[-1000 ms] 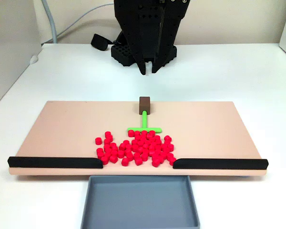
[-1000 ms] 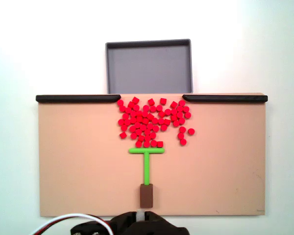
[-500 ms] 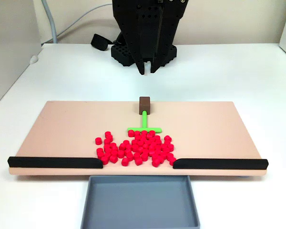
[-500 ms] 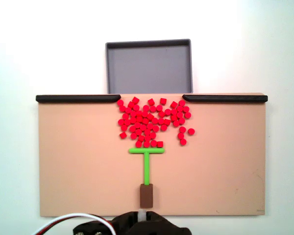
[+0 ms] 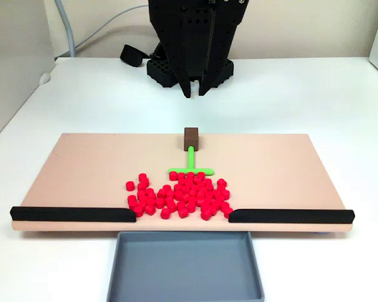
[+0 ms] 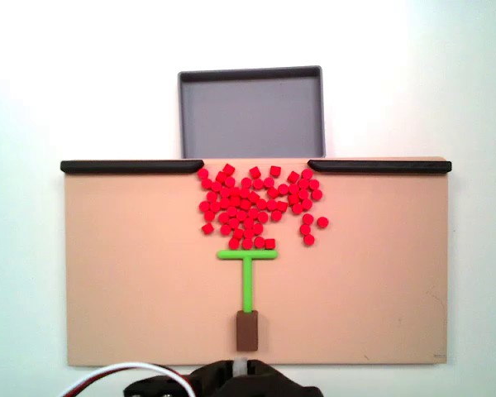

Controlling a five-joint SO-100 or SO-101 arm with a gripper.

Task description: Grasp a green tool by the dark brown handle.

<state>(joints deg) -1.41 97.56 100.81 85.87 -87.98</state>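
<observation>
I see the gripper [image 5: 194, 94] hanging above the surface behind the board [image 5: 82, 170], jaws slightly parted, holding nothing. Green tool [image 5: 191, 166] lies flat, dark brown handle [image 5: 191, 138] nearest the arm.

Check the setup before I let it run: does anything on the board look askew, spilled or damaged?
Nothing stands out. The green tool lies straight, its crossbar against the red cubes, dark brown handle toward the end effector. The cubes sit heaped between the two black strips, none in the gray tray.

White table [image 5: 315, 100], tan board [image 5: 82, 170], grey tray [image 5: 184, 264]
</observation>
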